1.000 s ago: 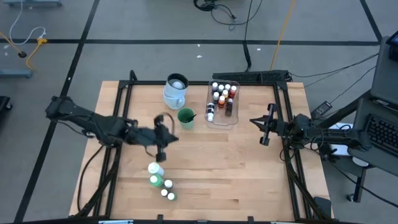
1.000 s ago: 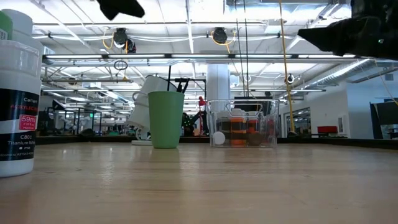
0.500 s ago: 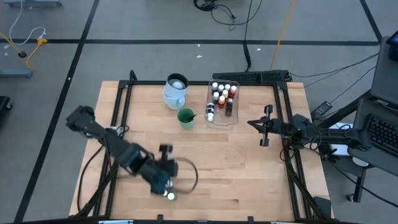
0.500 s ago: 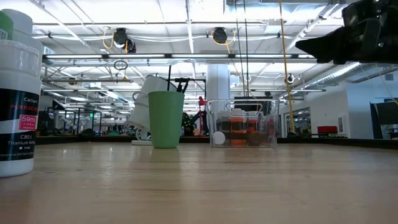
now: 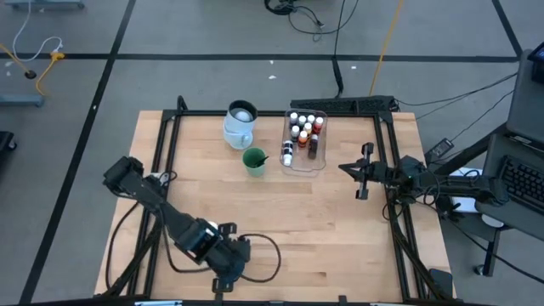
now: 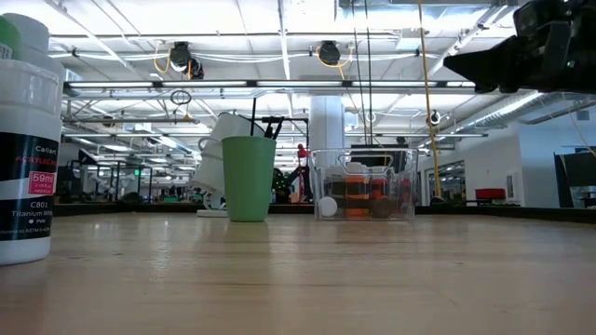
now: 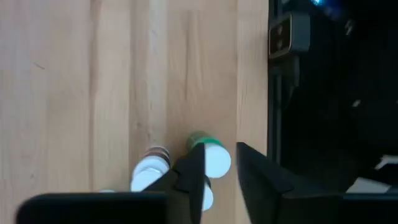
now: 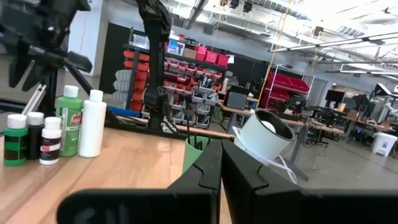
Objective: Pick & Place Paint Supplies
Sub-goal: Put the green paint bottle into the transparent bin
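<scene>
The left gripper [image 7: 219, 177], fingers slightly parted and empty, hovers above upright paint bottles [image 7: 208, 155] at the tabletop's near edge, far nearer than the clenched right gripper [image 5: 359, 180]

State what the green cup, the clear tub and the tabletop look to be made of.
Green cup: likely plastic, opaque, matte, evenly coloured.
Clear tub: probably hard plastic, glossy; the bottles show through its walls.
Tabletop: wood, pale planks with visible grain, smooth finish.

You can read "59ml", "C801" and "Titanium White" on the black label of the white-capped paint bottle [image 6: 26, 149] nearest the low camera.
</scene>
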